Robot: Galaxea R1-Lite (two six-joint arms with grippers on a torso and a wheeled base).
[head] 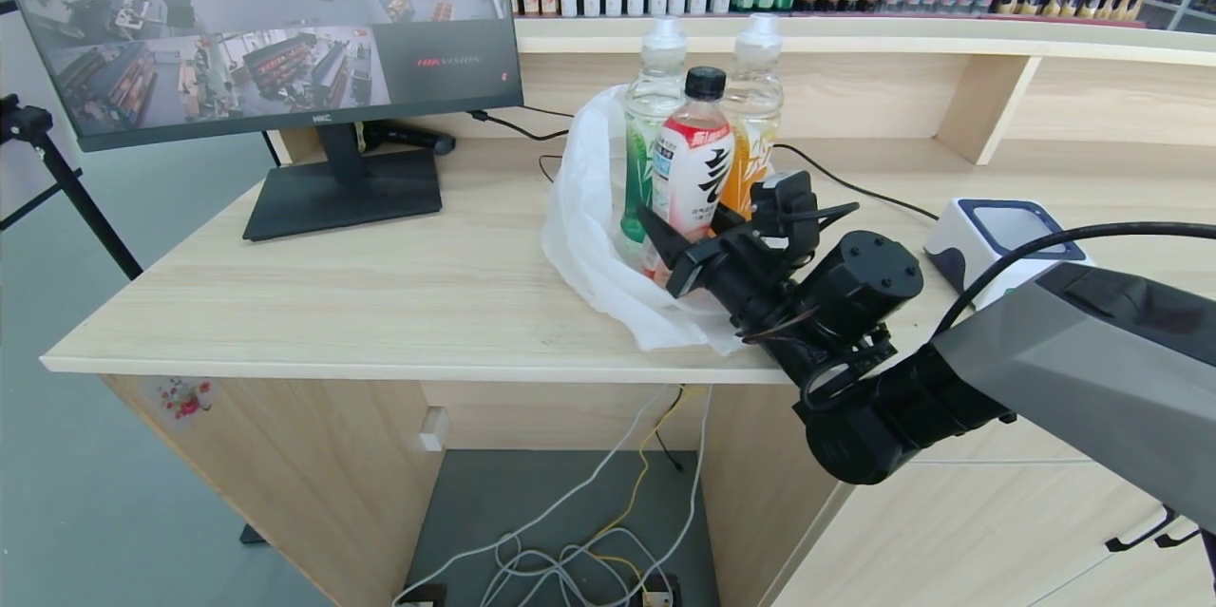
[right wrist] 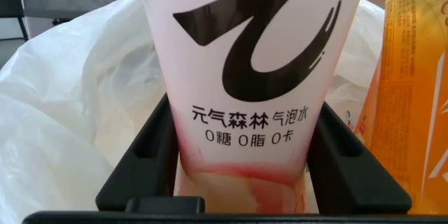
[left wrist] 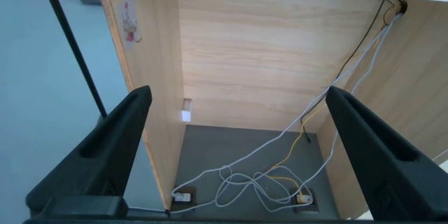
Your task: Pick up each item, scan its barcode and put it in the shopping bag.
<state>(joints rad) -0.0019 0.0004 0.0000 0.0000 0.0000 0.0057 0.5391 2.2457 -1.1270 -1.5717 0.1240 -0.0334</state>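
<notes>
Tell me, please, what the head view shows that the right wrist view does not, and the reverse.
Only the head view: the monitor, the barcode scanner, the green-labelled bottle and the black cap on the pink bottle. Only the right wrist view: that bottle's lower label close up, with the fingers against its two sides. Both: the pink bottle, the orange bottle, the white shopping bag and the right gripper.
</notes>
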